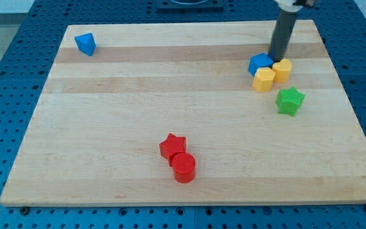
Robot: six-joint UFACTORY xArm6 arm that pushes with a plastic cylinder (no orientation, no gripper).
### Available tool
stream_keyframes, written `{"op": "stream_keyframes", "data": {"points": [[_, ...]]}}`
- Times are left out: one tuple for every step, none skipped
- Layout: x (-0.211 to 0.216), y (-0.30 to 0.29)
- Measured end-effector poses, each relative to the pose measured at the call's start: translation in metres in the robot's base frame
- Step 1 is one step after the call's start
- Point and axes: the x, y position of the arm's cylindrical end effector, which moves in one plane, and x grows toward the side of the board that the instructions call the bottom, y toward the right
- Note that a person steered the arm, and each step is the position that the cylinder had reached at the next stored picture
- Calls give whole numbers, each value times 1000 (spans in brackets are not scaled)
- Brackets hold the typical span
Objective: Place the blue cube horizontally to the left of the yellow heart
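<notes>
The blue cube sits near the board's upper right, touching the yellow heart on the heart's upper left. A second yellow block lies just below the cube, touching both. My tip is at the cube's upper right edge, directly above the heart. The rod slants up to the view's top right.
A green star lies below the heart. A blue wedge-shaped block is at the top left. A red star and a red cylinder touch at bottom centre. The wooden board rests on a blue pegboard. The earlier green block does not show.
</notes>
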Motion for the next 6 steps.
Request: {"op": "stream_keyframes", "data": {"points": [[25, -33], [31, -67], [34, -108], [49, -144], [70, -133], [127, -83]]}}
